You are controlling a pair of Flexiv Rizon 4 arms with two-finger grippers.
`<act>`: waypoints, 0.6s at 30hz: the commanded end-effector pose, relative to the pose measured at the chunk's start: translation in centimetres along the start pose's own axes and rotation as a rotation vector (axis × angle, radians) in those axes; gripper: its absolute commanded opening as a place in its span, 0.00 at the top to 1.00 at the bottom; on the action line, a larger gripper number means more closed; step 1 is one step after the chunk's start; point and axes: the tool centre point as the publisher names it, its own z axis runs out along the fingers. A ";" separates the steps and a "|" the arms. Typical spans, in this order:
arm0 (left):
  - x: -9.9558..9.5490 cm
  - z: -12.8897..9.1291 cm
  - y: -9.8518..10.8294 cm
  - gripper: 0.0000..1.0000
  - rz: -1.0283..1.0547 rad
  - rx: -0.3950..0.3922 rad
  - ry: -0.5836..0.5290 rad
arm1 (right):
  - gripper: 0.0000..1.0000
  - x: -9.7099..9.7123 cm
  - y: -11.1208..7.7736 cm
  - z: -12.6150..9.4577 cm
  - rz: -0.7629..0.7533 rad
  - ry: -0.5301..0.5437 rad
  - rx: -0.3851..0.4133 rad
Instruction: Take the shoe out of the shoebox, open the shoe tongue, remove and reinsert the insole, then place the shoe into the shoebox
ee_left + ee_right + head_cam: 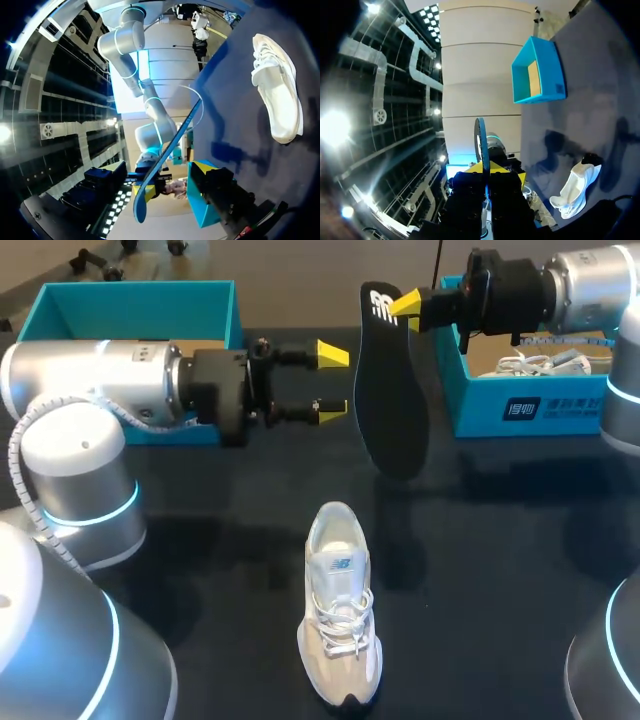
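A black insole (388, 400) hangs upright over the table, heel end up, with my right gripper (408, 308) shut on its top end. In the right wrist view the insole (481, 140) shows edge-on between the yellow tips of that gripper (487, 172). My left gripper (333, 382) is open just left of the insole, its fingers level and pointing at it, not touching. The left wrist view has the insole (170, 150) edge-on ahead of one yellow fingertip (204, 167). The white shoe (340, 610) lies on the dark table below, laces up, toe towards the front edge.
A teal shoebox (520, 410) with a white shoe and paper inside stands at the back right under my right arm. An empty teal box (140, 302) sits at the back left behind my left arm.
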 end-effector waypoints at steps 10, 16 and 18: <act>0.0 2.5 1.1 0.00 0.019 0.019 -0.006 | 1.00 0.0 0.1 0.1 0.001 -0.001 0.000; 0.0 3.1 0.5 0.00 0.025 0.031 -0.011 | 1.00 0.0 0.1 0.1 0.001 -0.001 0.000; 0.1 3.1 0.5 0.00 0.030 0.033 -0.008 | 1.00 0.0 0.1 0.1 0.001 -0.001 0.000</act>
